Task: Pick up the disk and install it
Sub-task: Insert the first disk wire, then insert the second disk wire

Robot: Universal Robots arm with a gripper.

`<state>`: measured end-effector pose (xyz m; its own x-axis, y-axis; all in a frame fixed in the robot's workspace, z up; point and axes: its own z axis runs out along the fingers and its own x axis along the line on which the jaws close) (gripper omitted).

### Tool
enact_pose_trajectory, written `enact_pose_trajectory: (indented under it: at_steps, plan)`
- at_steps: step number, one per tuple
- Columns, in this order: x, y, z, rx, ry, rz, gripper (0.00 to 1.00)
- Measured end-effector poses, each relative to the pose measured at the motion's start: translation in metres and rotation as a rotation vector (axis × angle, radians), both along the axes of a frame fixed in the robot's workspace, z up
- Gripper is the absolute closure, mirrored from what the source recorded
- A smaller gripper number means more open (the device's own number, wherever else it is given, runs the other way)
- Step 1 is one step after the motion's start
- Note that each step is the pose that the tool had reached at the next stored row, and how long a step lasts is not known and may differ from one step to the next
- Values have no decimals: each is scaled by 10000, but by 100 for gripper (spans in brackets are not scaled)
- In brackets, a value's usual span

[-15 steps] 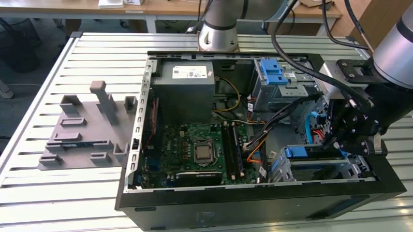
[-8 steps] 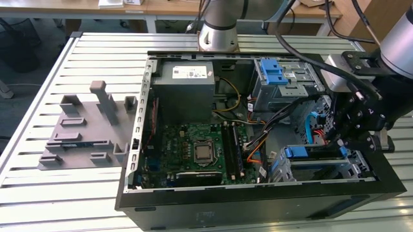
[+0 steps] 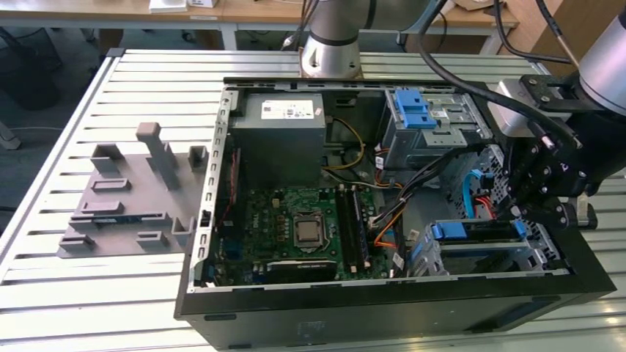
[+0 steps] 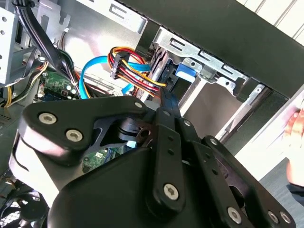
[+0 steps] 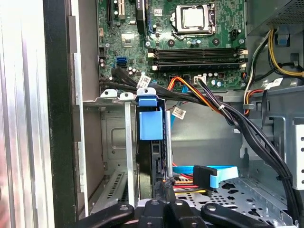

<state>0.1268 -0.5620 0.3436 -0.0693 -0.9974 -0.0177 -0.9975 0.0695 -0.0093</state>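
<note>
The disk (image 3: 476, 232) stands on edge in the lower drive bay at the front right corner of the open computer case, with its blue bracket on top. In the first wrist view its blue tab (image 5: 151, 124) sits between the bay's metal rails. In the second wrist view a blue corner of the disk (image 4: 185, 72) shows under the bay frame. My gripper (image 3: 521, 214) hangs just beside that bay, on the exterior view's right. Its fingers (image 4: 163, 102) meet at a point with nothing between them. The gripper (image 5: 166, 191) is right at the disk's near end; I cannot tell whether it touches.
Red, yellow and blue cables with a black plug (image 5: 203, 176) lie close beside the gripper. A grey power supply box (image 3: 284, 139), a blue-latched drive cage (image 3: 426, 117) and the motherboard (image 3: 303, 227) fill the case. A grey fixture (image 3: 127, 198) lies on the slatted table. A person's hand (image 4: 297, 124) is nearby.
</note>
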Motion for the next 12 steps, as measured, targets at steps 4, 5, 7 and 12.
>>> enact_pose_trajectory:
  at_steps: [4, 5, 7, 12]
  plan:
    - [0, 0, 0, 2, 0, 0, 89]
    - [0, 0, 0, 3, 0, 0, 89]
    - [0, 0, 0, 4, -1, 1, 89]
    - [-8, 0, 0, 3, -9, 0, 89]
